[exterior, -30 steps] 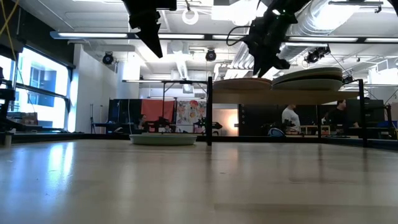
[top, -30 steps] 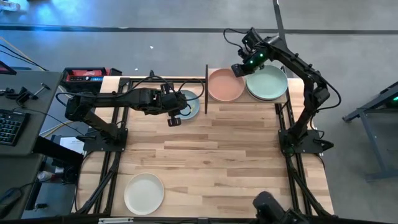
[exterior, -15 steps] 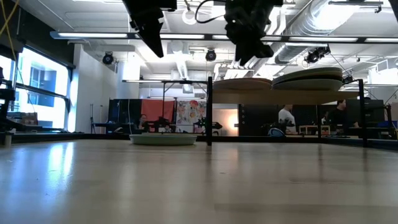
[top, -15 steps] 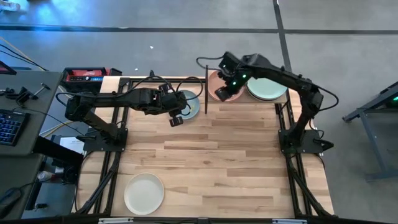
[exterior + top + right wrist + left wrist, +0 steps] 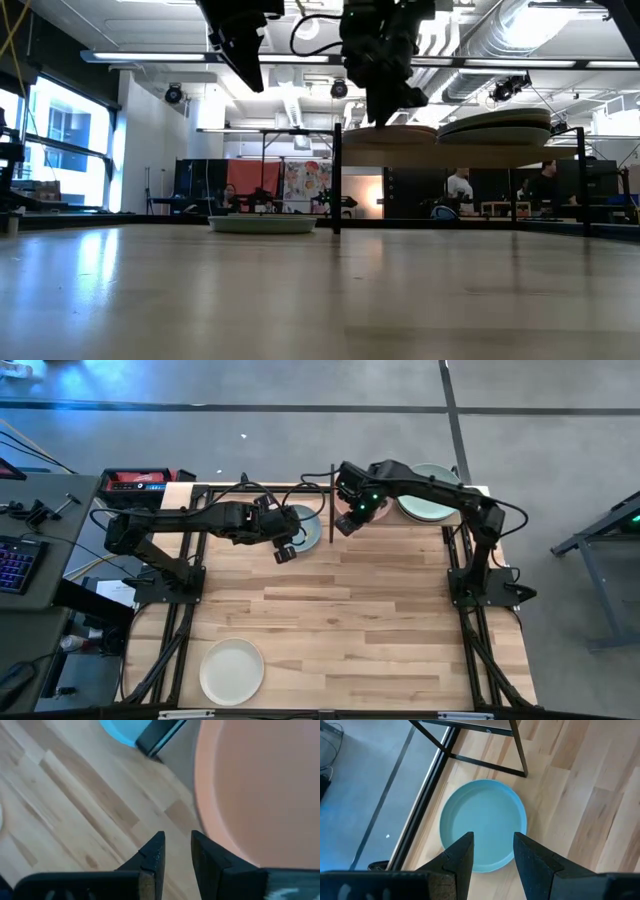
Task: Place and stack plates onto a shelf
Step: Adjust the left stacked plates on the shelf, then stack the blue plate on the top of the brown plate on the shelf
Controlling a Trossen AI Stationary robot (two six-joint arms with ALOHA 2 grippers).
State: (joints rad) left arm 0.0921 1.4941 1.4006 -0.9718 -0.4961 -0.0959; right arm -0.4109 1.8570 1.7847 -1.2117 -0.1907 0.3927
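Observation:
A light blue plate (image 5: 305, 528) (image 5: 482, 825) rests flat on the table, just left of the shelf's black post (image 5: 337, 180). My left gripper (image 5: 283, 550) (image 5: 493, 851) hovers above its near rim, open and clear of it. The shelf (image 5: 420, 522) carries a single pink-orange plate (image 5: 260, 785) (image 5: 390, 133) and one plate stack topped by a mint green plate (image 5: 432, 505). My right gripper (image 5: 345, 520) (image 5: 177, 852) hangs over the shelf's left near corner beside the pink-orange plate, fingers narrowly open and empty. A cream plate (image 5: 232, 671) lies near the table's near left corner.
The shelf's thin black frame (image 5: 485, 760) stands close to the right of the blue plate. A red-and-black box (image 5: 138, 480) sits off the table's far left corner. Bare wood (image 5: 380, 620) fills the table's middle and right. People show in the room beyond in the low view.
My right gripper has swung from over the pink-orange plate toward the table's near left, reaching the shelf's left near corner and coming slightly lower. The plates have stayed where they were.

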